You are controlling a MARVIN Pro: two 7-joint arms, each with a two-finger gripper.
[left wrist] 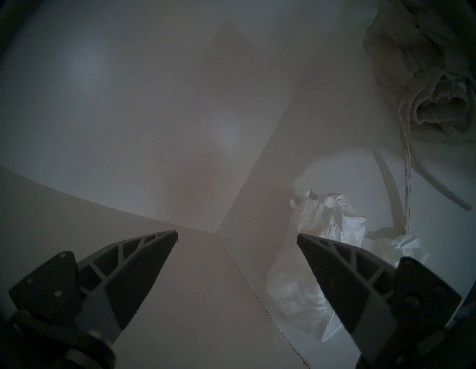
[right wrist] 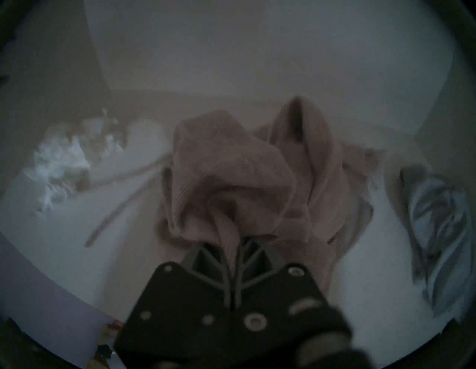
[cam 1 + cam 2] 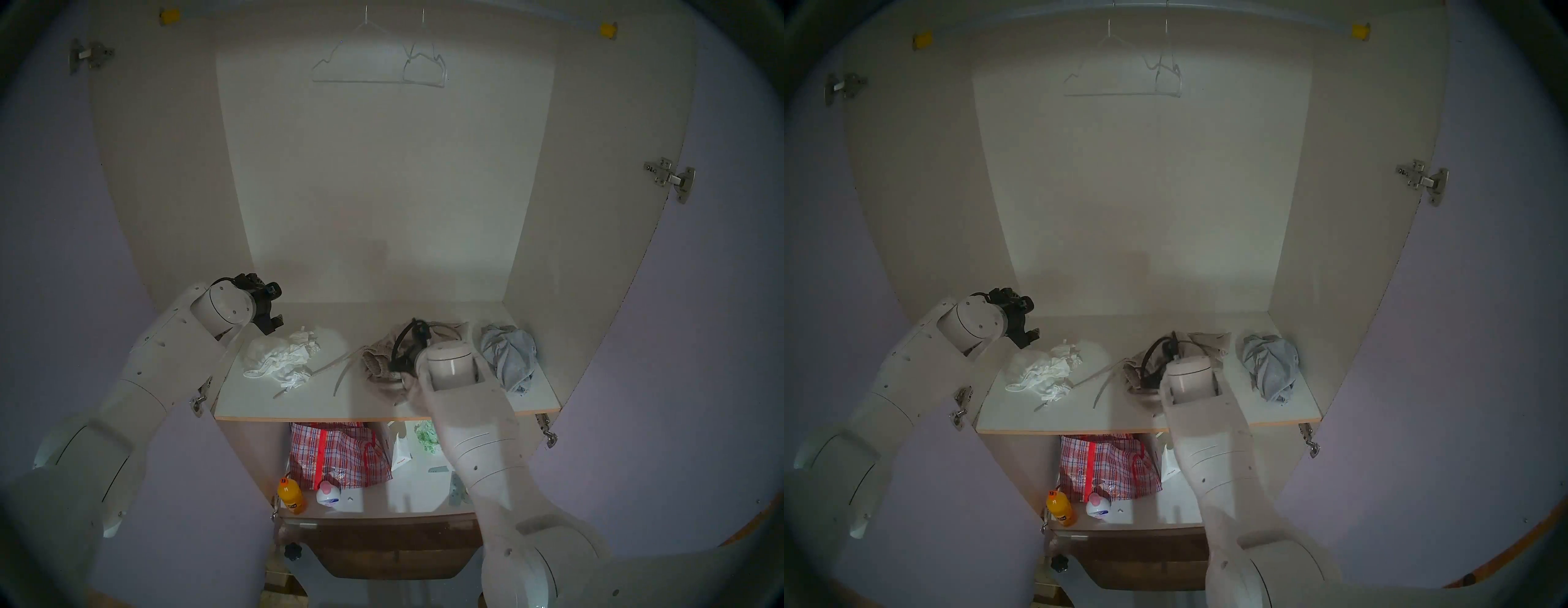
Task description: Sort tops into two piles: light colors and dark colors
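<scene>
Over shelf (image 3: 322,403): right hand (image 2: 233,247) pinching beige knit (image 2: 231,175).

Shelf (image 3: 373,403): smooth matt white laminate with a raw wood-coloured front edge; cupboard wall (image 1: 103,103) shows a fine linear grain and faint sheen. Beige-taupe top (image 2: 231,175): ribbed knit cloth, soft and matt; white top (image 3: 280,354): thin crumpled cloth; grey-blue top (image 3: 509,354): thin matt cloth, creased. Left hand (image 1: 237,238) has fingers (image 1: 134,278) of matt dark plastic with a ribbed lattice; hinges (image 3: 670,178) are shiny metal, hangers (image 3: 377,63) thin wire, plaid bag (image 3: 339,454) glossy woven plastic.
</scene>
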